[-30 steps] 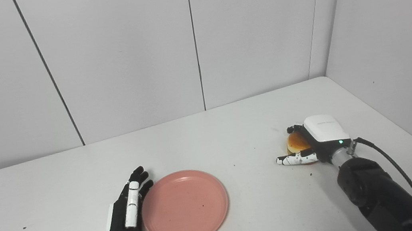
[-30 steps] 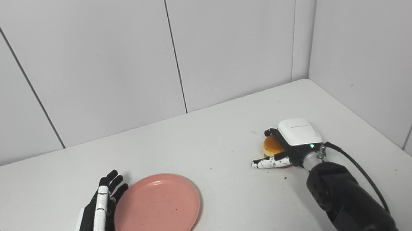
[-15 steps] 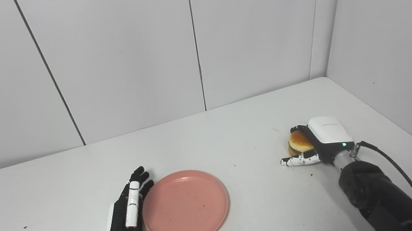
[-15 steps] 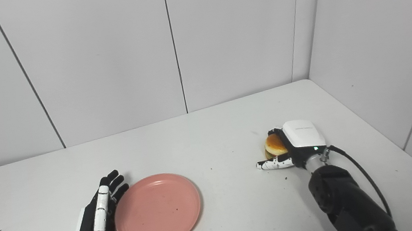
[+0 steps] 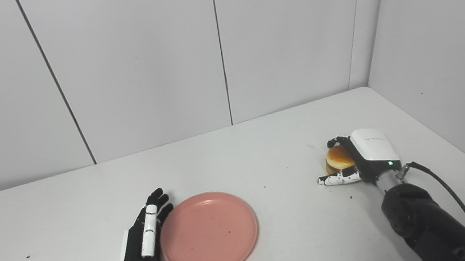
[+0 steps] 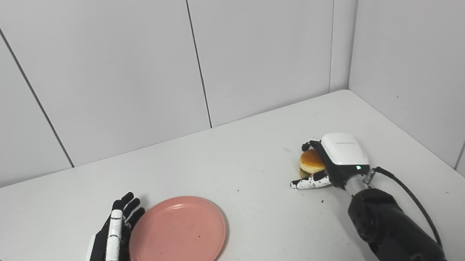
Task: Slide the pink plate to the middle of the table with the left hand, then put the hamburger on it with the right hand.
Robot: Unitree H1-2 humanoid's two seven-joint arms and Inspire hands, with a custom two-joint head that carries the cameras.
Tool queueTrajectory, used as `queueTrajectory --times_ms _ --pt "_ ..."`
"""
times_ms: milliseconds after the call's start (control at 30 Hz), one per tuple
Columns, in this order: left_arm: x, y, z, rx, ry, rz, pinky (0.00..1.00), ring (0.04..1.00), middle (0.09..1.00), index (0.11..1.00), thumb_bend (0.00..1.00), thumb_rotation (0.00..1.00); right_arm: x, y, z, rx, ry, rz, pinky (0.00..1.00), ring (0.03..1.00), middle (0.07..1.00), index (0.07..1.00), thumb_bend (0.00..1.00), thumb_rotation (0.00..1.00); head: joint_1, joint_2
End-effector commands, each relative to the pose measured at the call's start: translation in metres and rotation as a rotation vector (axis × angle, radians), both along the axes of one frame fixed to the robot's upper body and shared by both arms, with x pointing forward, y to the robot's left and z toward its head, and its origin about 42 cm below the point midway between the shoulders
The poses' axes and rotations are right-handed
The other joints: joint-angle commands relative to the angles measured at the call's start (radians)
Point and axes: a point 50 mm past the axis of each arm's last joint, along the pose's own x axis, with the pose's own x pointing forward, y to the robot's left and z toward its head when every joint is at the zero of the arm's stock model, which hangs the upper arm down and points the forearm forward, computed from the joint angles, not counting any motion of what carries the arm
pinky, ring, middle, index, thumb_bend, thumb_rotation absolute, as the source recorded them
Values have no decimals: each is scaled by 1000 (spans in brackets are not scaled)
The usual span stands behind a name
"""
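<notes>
On the near left of the white counter (image 5: 43,211), the left robot hand (image 5: 143,241) lies released, fingers spread, against the pink plate (image 5: 209,233). Farther right, the right robot hand (image 5: 357,160) is grasping the hamburger (image 5: 338,159).

White table (image 5: 263,153), grey panelled walls (image 5: 136,62).

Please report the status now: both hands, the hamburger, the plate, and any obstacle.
Left hand open, flat beside pink plate. Right hand shut on hamburger, low over the table. Nothing between hamburger and plate.
</notes>
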Motion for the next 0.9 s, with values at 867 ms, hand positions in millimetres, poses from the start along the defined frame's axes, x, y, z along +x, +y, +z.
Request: queueTrajectory --times_ms 867 --pt "2 -9 4 1 -19 -7 938 861 858 814 655 840 5 22 82 -59 -322 189 243 299 364 477 515 150 28 13"
